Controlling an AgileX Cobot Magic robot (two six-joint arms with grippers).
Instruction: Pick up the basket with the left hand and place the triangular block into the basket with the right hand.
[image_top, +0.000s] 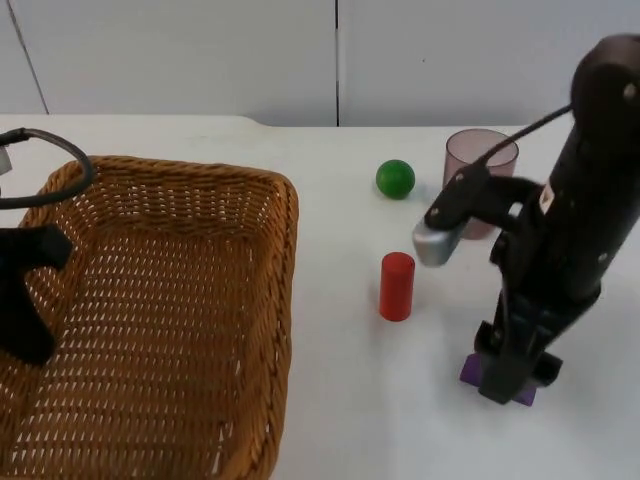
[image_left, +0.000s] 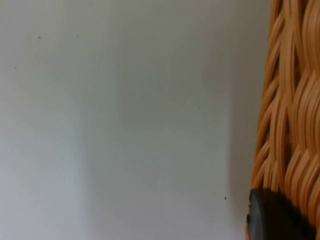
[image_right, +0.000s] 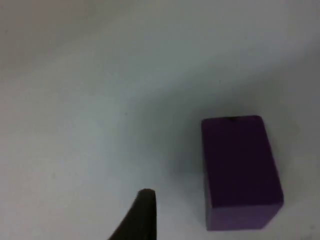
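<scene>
One wicker basket (image_top: 150, 310) is seen on the white table (image_top: 340, 400), with the left gripper (image_top: 25, 300) at its left rim; its grip cannot be told. One purple block (image_right: 240, 172) lies under the right gripper (image_top: 505, 375), whose fingers are spread beside it. One red cylinder (image_top: 397, 286), one green ball (image_top: 395, 178) and one cup (image_top: 480, 160) are counted nearby.

red cylinder (image_top: 397, 286), green ball (image_top: 395, 178) between basket (image_top: 200, 200), block (image_right: 240, 170)
</scene>
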